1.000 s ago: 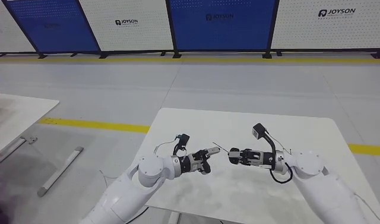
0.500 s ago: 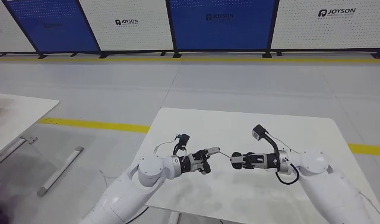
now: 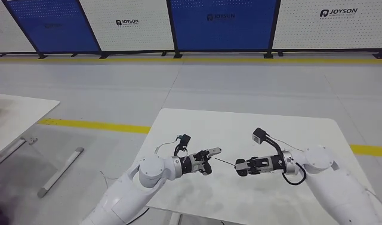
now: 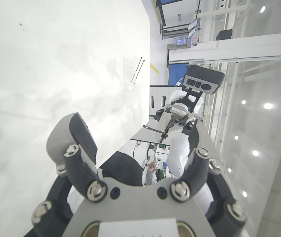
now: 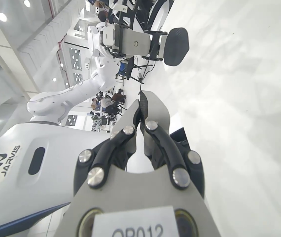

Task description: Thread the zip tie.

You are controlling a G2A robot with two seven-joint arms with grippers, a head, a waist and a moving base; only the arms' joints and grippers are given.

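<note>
Black, thin zip tie (image 3: 225,162) at frame centre in the top view, one end clamped in the closed right gripper (image 3: 238,165), free tip toward the left gripper (image 3: 212,154), its jaws apart. Right gripper has shifted lower right since the earlier frame.

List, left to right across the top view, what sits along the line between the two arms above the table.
left gripper → zip tie → right gripper → right arm's wrist camera
</note>
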